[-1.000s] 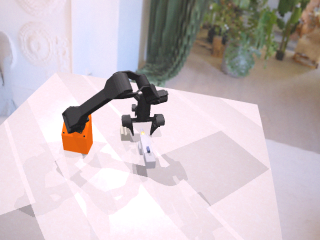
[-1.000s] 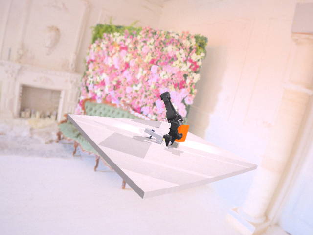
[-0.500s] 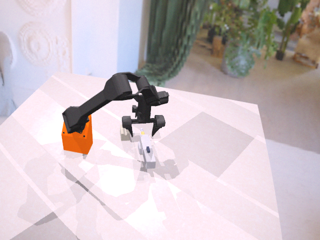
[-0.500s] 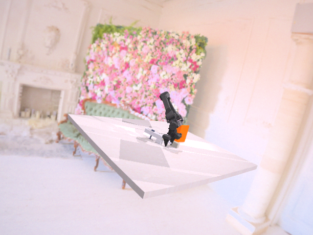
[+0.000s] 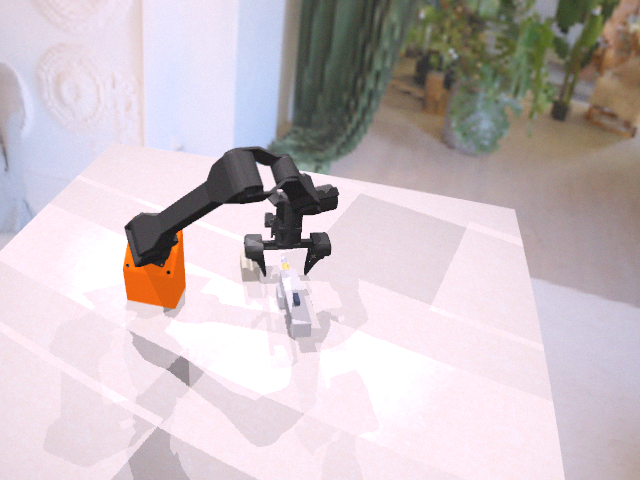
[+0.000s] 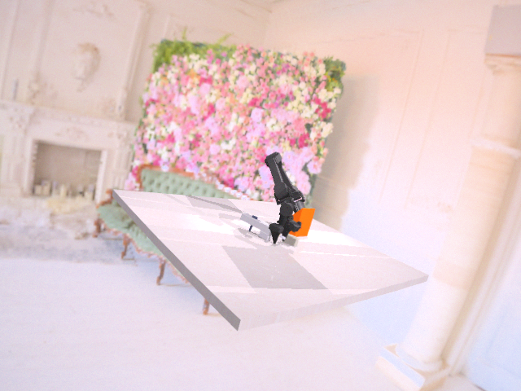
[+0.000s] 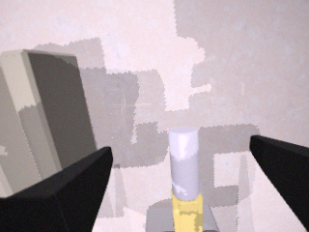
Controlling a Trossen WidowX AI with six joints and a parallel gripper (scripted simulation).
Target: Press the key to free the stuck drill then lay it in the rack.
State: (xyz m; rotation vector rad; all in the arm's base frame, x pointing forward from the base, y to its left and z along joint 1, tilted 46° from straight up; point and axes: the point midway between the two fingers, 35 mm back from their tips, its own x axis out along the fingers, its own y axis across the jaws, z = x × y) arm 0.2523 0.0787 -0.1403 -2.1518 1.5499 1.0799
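A pale grey long body lies on the table, with a dark blue part on top that looks like the key; whether it is pressed down cannot be told. The drill, a pale lilac rod with a yellow collar, sticks out of the body's end nearer the arm's wrist. My gripper is open and empty, with one finger on each side of the drill, touching neither side in the wrist view. A beige block, probably the rack, stands beside the left finger.
The orange arm base stands on the pale table, left of the beige block in the top view. The beige block's lower part is close to the left finger in the wrist view. Shadows of the arm cross the table.
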